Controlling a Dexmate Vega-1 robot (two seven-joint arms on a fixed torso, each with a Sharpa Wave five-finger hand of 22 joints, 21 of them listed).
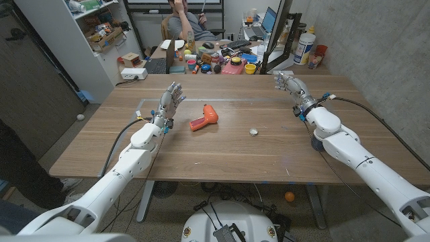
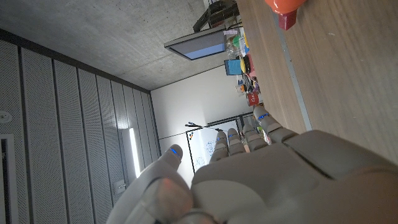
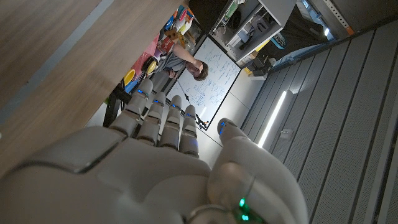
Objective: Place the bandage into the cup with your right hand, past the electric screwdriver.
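An orange electric screwdriver (image 1: 204,117) lies on the wooden table (image 1: 222,158) a little left of the middle; its orange body (image 2: 286,9) also shows in the left wrist view. A small pale round thing (image 1: 253,132), too small to tell apart, lies to its right. My left hand (image 1: 171,101) stands left of the screwdriver, fingers spread and pointing forward, holding nothing; its palm (image 2: 261,180) shows in its wrist view. My right hand (image 1: 287,82) is near the table's far right edge, fingers stretched out with nothing in them, and its palm (image 3: 155,162) shows in the right wrist view.
Behind the table stands a cluttered desk (image 1: 222,62) with toys and bottles, and a person (image 1: 188,23) sits there. A white shelf unit (image 1: 87,40) stands at the back left. A faint tape line (image 1: 201,101) crosses the far part of the table.
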